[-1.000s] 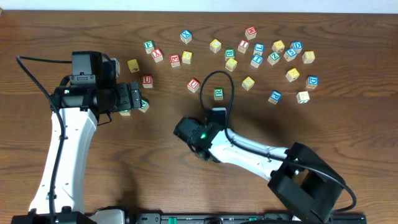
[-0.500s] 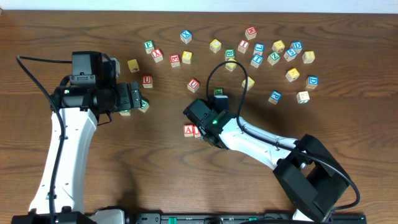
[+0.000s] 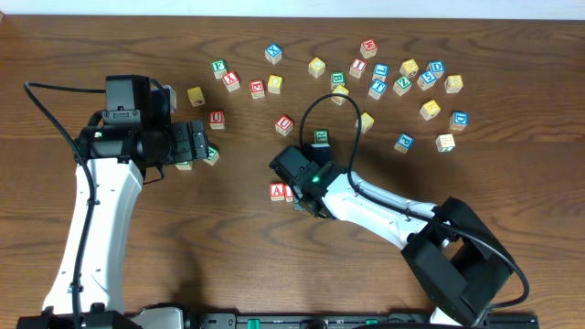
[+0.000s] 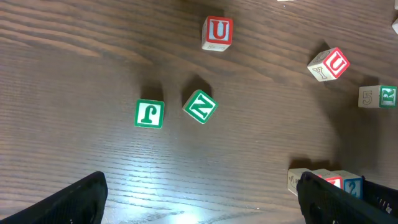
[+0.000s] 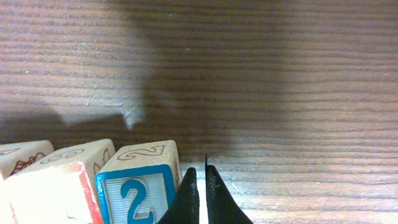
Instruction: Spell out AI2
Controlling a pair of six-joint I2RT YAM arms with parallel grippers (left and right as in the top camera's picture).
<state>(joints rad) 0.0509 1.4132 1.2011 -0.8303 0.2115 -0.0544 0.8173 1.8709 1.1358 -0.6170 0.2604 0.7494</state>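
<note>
A red A block (image 3: 278, 191) and a red I block (image 3: 290, 193) lie side by side at mid table. In the right wrist view a blue 2 block (image 5: 140, 190) stands against the red I block (image 5: 56, 186), and the A block (image 5: 18, 155) shows at the far left. My right gripper (image 5: 200, 199) is shut and empty, its tips just right of the 2 block. In the overhead view the right gripper (image 3: 303, 199) covers the 2 block. My left gripper (image 3: 196, 143) is open and empty at the left; it also shows in the left wrist view (image 4: 205, 205).
Many loose letter blocks are scattered along the back, such as a green block (image 3: 321, 137) and a red block (image 3: 284, 124). Under the left wrist lie a green J block (image 4: 149, 114), a green N block (image 4: 200, 106) and a red U block (image 4: 217, 32).
My right gripper has moved right and back, uncovering the red A and I blocks it hid one second ago. The left arm has not moved.
</note>
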